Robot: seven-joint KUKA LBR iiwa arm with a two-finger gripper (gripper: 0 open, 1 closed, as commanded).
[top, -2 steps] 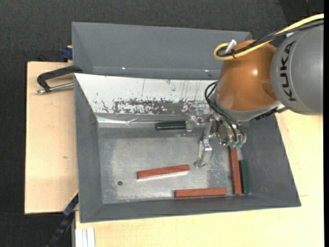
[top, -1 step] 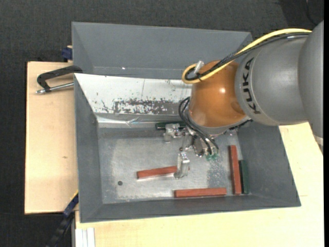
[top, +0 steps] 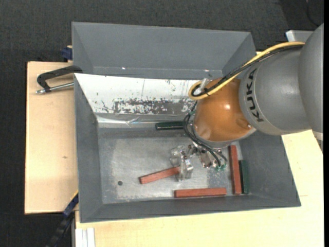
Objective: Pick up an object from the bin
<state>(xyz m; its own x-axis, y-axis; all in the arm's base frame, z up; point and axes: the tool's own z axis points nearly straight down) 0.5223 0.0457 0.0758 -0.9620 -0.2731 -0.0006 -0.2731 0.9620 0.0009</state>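
My gripper (top: 183, 164) hangs low in the middle of the bin, under the orange wrist cover. It sits right over the right end of a flat red stick (top: 158, 177) that lies slanted on the bin floor, pointing to the lower left. That end of the stick is hidden by the gripper's metal parts. Whether it is gripped I cannot tell. A second red stick (top: 200, 192) lies flat along the front wall, just below and to the right of the gripper.
A third red stick (top: 235, 169) stands lengthwise by the right wall with a dark green stick (top: 242, 177) beside it. A dark pen-like thing (top: 169, 126) lies at the back wall. A small dark speck (top: 120, 183) lies at the left. The arm covers the bin's right back corner.
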